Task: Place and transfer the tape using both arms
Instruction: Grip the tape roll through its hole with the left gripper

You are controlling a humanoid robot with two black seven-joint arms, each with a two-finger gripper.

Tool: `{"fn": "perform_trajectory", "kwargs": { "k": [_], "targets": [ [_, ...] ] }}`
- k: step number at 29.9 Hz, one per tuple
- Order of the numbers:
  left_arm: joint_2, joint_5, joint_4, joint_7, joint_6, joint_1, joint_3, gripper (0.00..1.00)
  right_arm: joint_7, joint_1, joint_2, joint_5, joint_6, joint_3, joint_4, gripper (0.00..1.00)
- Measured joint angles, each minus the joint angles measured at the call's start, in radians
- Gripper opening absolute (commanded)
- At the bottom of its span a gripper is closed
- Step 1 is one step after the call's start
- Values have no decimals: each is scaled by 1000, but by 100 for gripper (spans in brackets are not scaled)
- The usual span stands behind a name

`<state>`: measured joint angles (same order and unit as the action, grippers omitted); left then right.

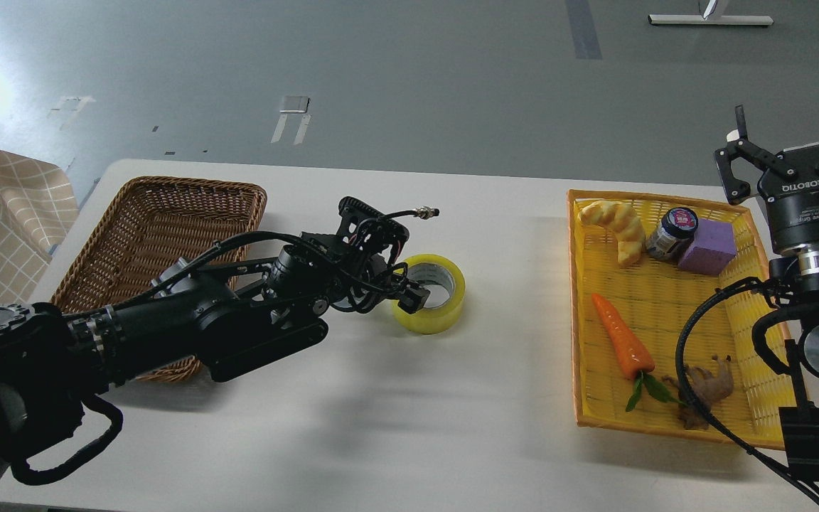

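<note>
Head view, one frame: tape (432,293) sits on the white counter (409,427) near centre, lying on its flat side with the core opening facing up, at about 3 o'clock from the wicker basket (161,263) and well apart from the yellow tray (580,313) at 3 o'clock. Left end effector (399,281) is at the roll's 9 o'clock rim, one finger seeming to reach over the wall into the core; whether the fingers have actually closed on the wall I cannot tell (dark on dark, cables in front). Right end effector (793,153) hangs raised at the far 3 o'clock edge, fingers spread wide, holding nothing. Judged step: the left arm's grasp of the tape, early in the task, with handover and placing not yet done. Next move probably calls for a firm pinch on the roll's wall, a clean lift, then carrying toward 3 o'clock to meet the waiting right end effector; a smooth roll could slip or tilt if pinched off-centre. Count: one tape, two arms, one wicker basket, one yellow tray. In the tray: one carrot (621,341), one croissant-shaped bread (619,227), one small jar (671,231), one purple block (708,245), one brown knobbly item (704,387) (ginger, perhaps).
</note>
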<state>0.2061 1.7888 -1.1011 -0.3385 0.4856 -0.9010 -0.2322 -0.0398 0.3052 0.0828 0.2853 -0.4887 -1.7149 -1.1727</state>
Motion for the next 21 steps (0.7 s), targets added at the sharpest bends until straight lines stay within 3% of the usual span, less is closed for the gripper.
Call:
{"fn": "perform_trajectory", "kwargs": {
  "k": [4,9,11,12,16,21],
  "targets": [
    [-5,-8,1,-1,0,0,-1,61,0,-1,0,0,0,0,1,100],
    [-15,-19,23,-2,0,0,-1,38,0,-4,0,0,0,1,1,100],
    [-19,-23,30,-2,0,-1,-1,20,0,-4,0,0,0,1,1,100],
    [-19,-29,32,-1,0,-2,-2,3,0,-5,0,0,0,0,1,100],
    [-21,-76,35,7,0,-7,-2,0,0,-7,0,0,0,0,1,100],
    [-19,-91,33,58,-1,-25,-2,0,0,-7,0,0,0,0,2,100]
  ]
}}
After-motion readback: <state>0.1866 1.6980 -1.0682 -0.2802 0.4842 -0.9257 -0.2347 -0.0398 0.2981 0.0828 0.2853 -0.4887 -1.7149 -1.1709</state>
